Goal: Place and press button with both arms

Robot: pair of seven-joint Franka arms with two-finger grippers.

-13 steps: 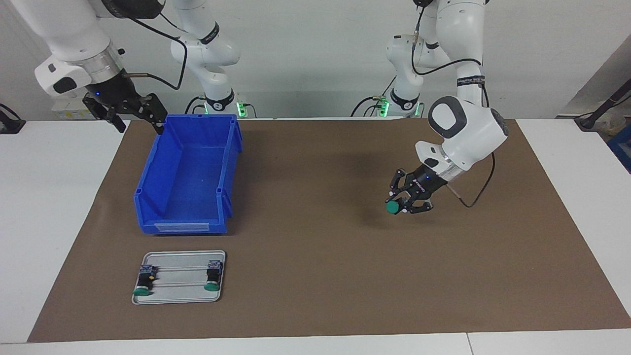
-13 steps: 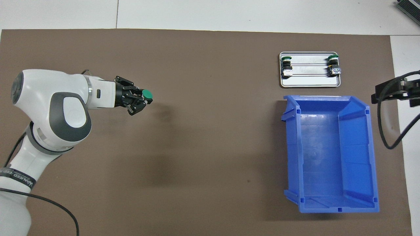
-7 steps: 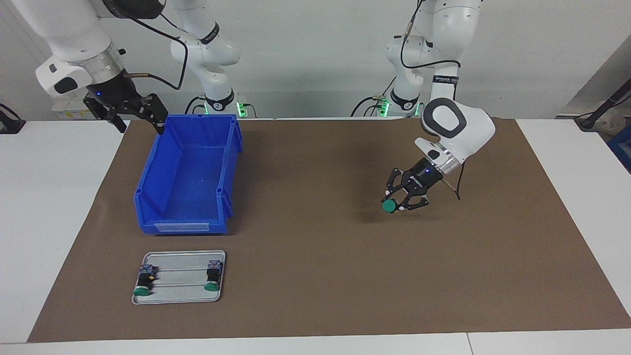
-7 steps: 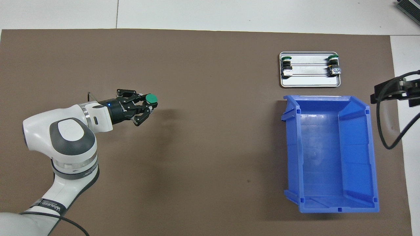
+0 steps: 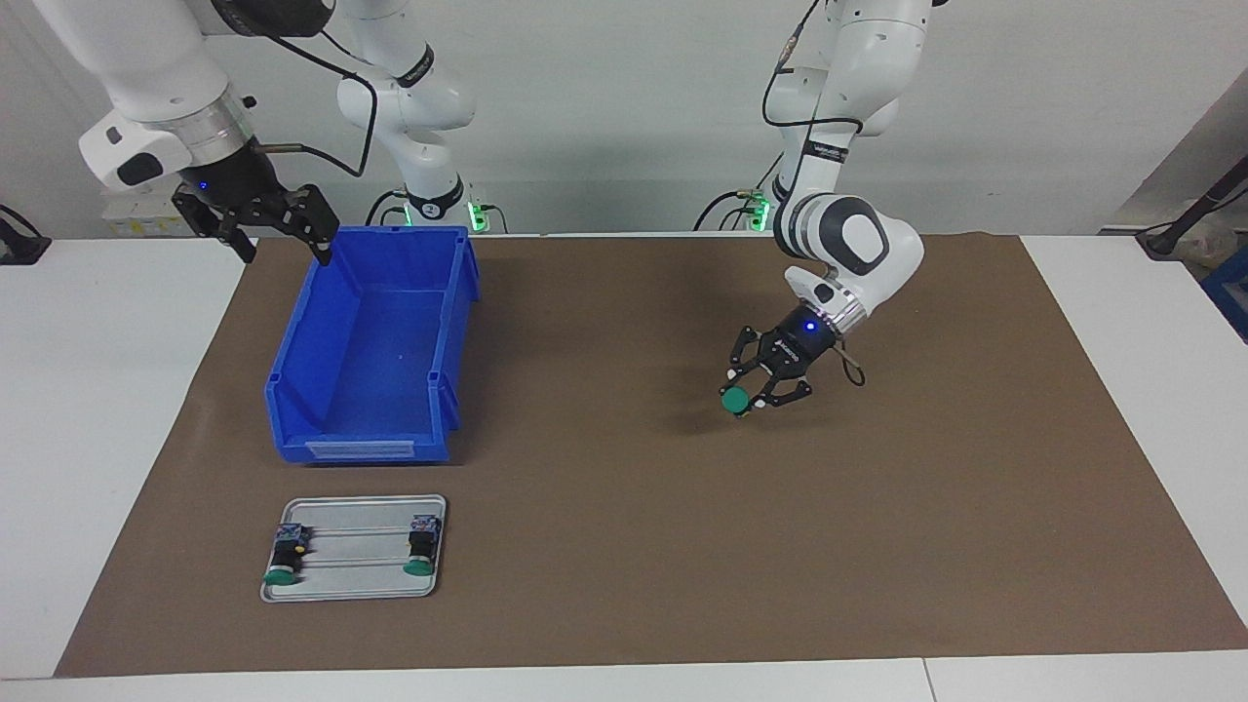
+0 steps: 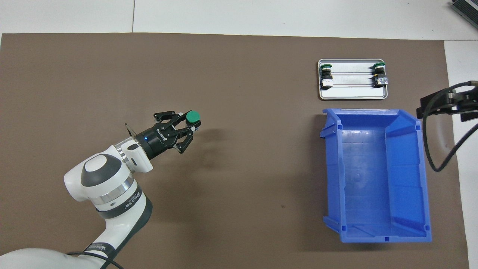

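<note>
The left gripper [image 5: 749, 398] has its fingers closed around the button [image 5: 734, 400], whose round green cap points out past the fingertips. It hangs in the air over the bare brown mat [image 5: 624, 546], toward the left arm's end of the table, and a soft shadow lies on the mat under it. From above, the same left gripper [image 6: 188, 126] shows the button [image 6: 193, 117] pinched at its tip, green cap up and clearly visible, with the outer links splayed to either side. The left arm [image 5: 846, 244] bends down from its base and angles the wrist toward the middle of the table.

The right gripper [image 5: 278, 226] waits, raised, over the end of the blue bin [image 5: 366, 429] farthest from the robots at the right arm's end of the table. Its fingers stand wide apart and hold nothing. In the overhead view only a dark part of it shows at the picture's edge, beside the blue bin [image 6: 373, 233].

The bin sits on the mat with its open top up, and I see nothing inside it. Farther from the robots than the bin, just beside it, lies a small metal tray [image 5: 356, 575]. Two more buttons lie on their sides at opposite ends of the tray, one [image 5: 284, 561] toward the right arm's end and the other [image 5: 421, 548] toward the table's middle, green caps pointing away from the robots.
</note>
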